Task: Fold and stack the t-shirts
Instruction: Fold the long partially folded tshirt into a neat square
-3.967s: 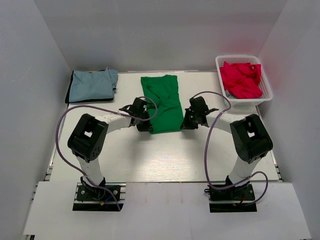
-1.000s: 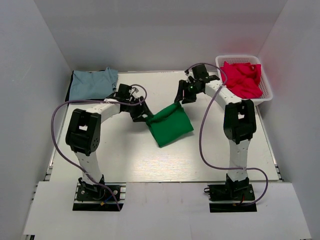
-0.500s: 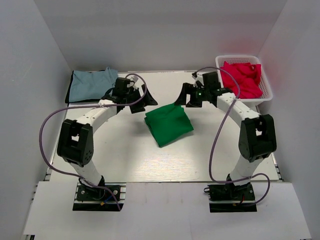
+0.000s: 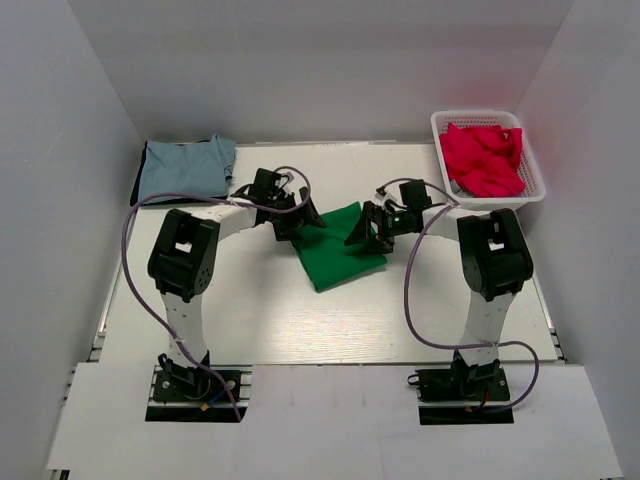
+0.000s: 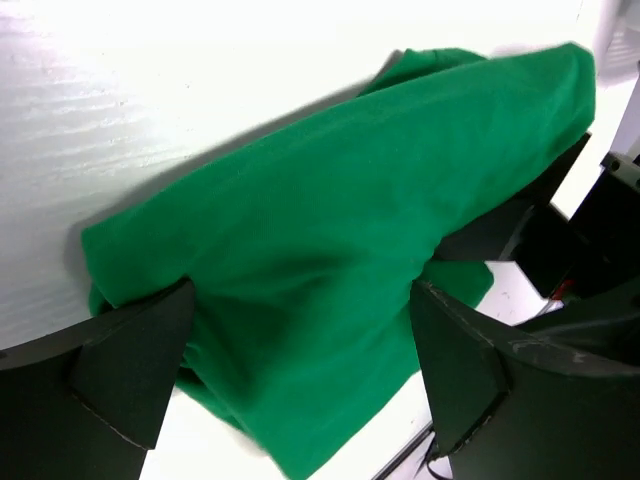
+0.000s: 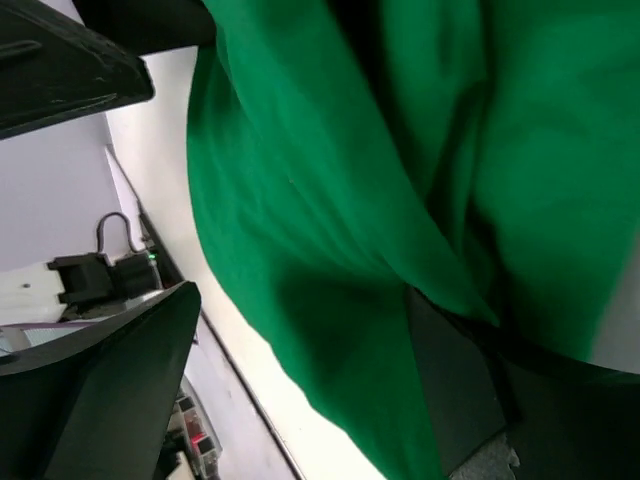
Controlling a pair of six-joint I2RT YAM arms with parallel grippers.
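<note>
A folded green t-shirt [image 4: 338, 256] lies mid-table, turned at an angle. My left gripper [image 4: 298, 218] sits low at its far left corner, and my right gripper [image 4: 367, 228] is at its right side. In the left wrist view the green t-shirt [image 5: 330, 240] fills the space between the widely parted fingers [image 5: 130, 380] of the left gripper [image 5: 300, 290], which is open. In the right wrist view the green t-shirt [image 6: 330, 190] spreads across the open right gripper [image 6: 300, 295], draping over one finger [image 6: 455, 390]. A folded light blue t-shirt [image 4: 185, 168] rests at the back left.
A white basket [image 4: 478, 114] at the back right holds crumpled red t-shirts [image 4: 485, 160]. A dark cloth edge [image 4: 139, 186] shows under the blue shirt. The white table [image 4: 300, 320] is walled on three sides. Purple cables loop from both arms.
Both grippers have dropped from behind the green shirt down onto its edges, closing in from left and right. The shirt itself has stayed where it lay half a second ago.
</note>
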